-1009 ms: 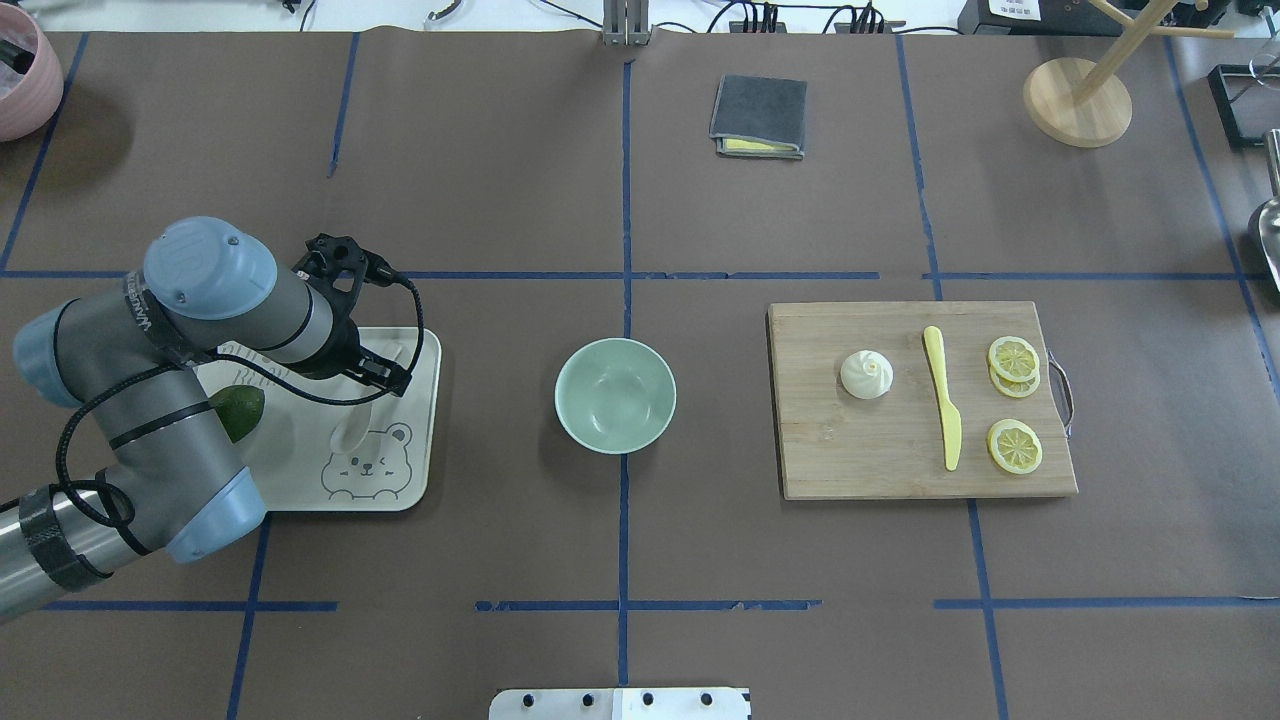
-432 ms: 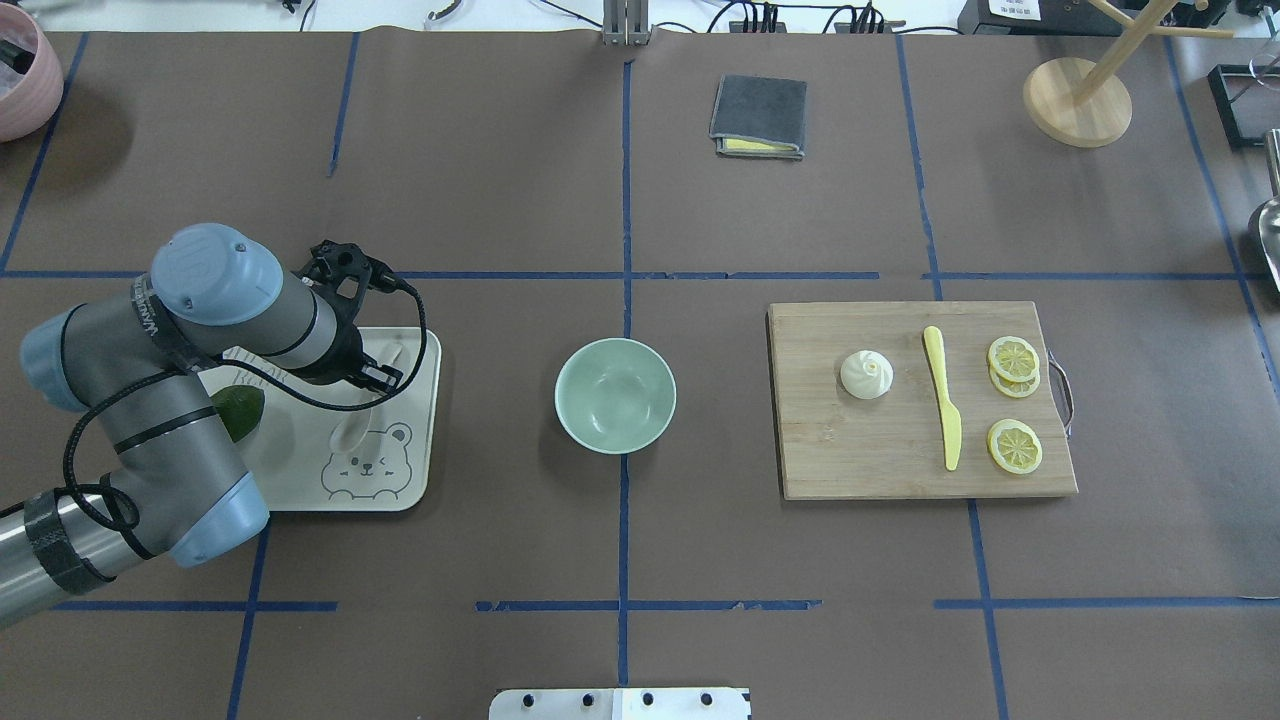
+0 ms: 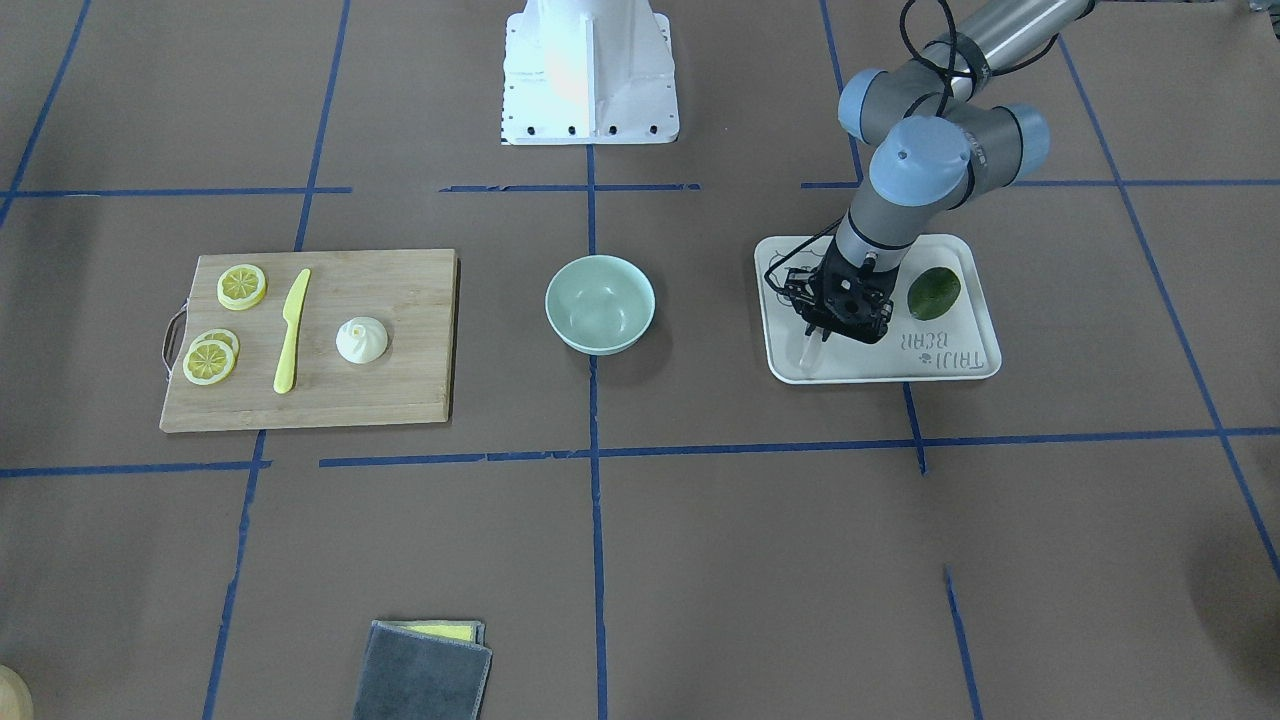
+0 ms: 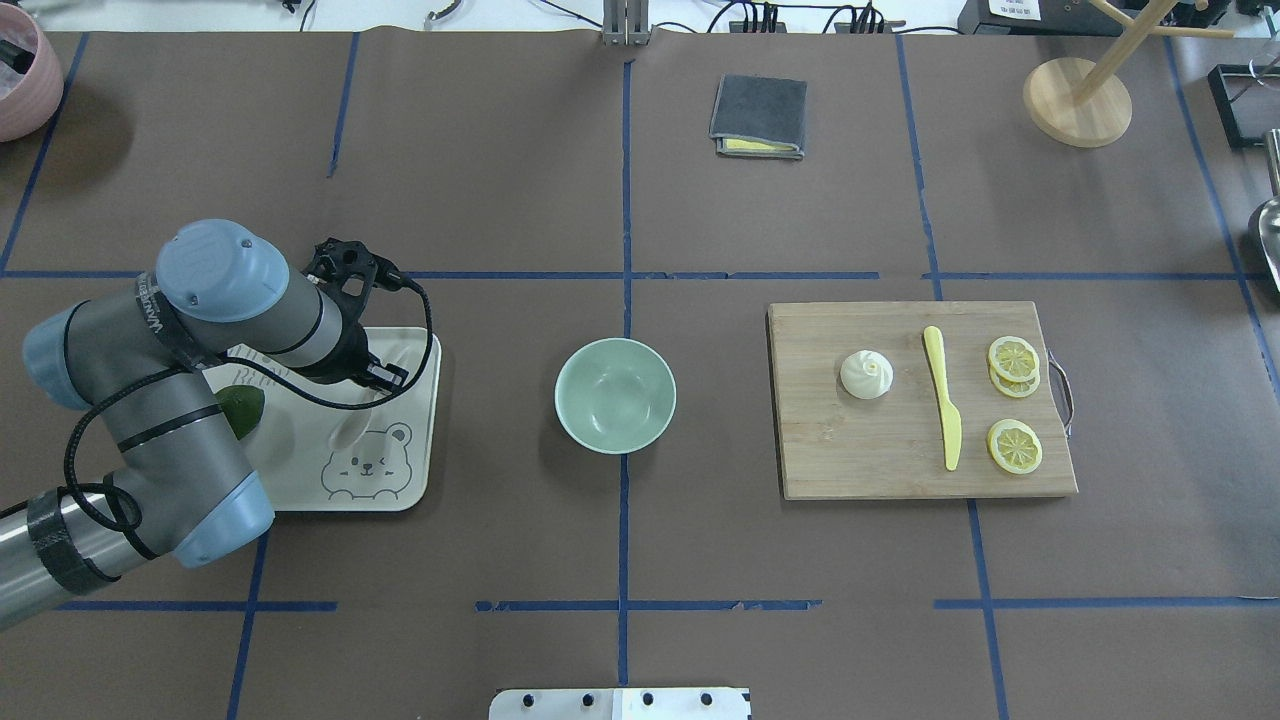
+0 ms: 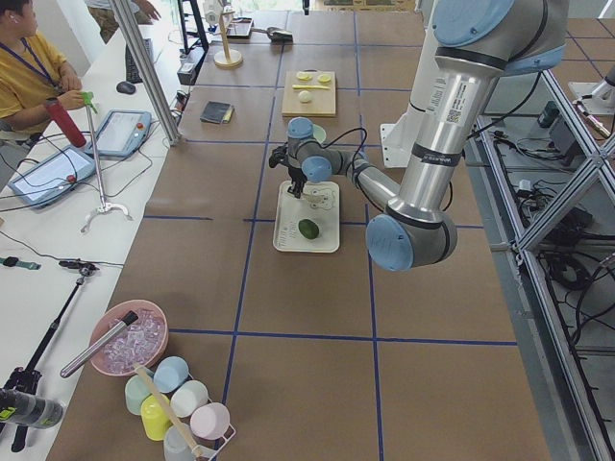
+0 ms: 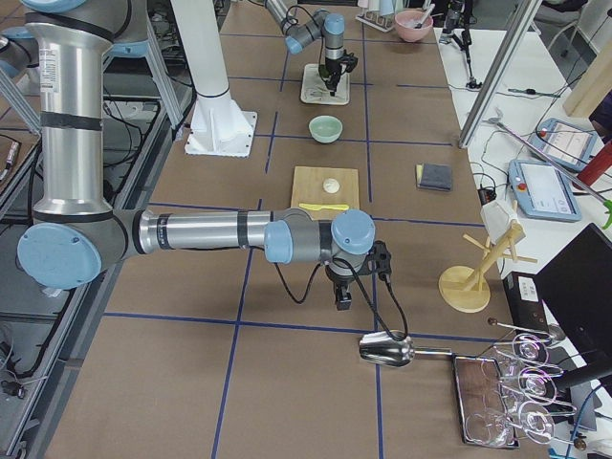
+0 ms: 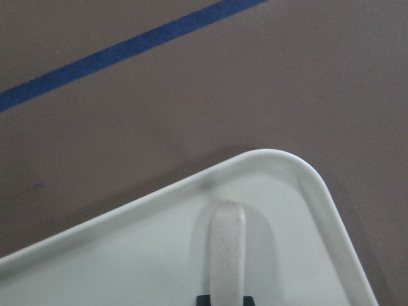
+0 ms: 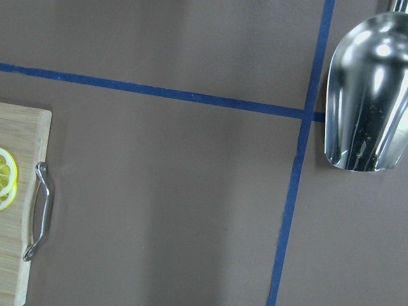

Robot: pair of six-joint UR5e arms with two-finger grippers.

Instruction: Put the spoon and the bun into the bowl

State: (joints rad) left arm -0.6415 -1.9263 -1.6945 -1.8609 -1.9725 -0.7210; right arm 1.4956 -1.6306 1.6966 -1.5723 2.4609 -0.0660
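Spoon (image 7: 227,255) sits on the tray (image 7: 306,175), its handle tip just short of the raised rim at a rounded corner. My left gripper (image 3: 818,335) is down over it, clamped on the handle. Bare table (image 4: 500,420) lies between the tray's edge and the bowl (image 4: 573,365), and again between bowl and board (image 4: 850,460), where the bun (image 4: 866,375) sits well inside the edges, apart from the knife (image 4: 941,400).

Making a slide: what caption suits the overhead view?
Left gripper at the spoon on the tray; bowl empty, bun on the cutting board.
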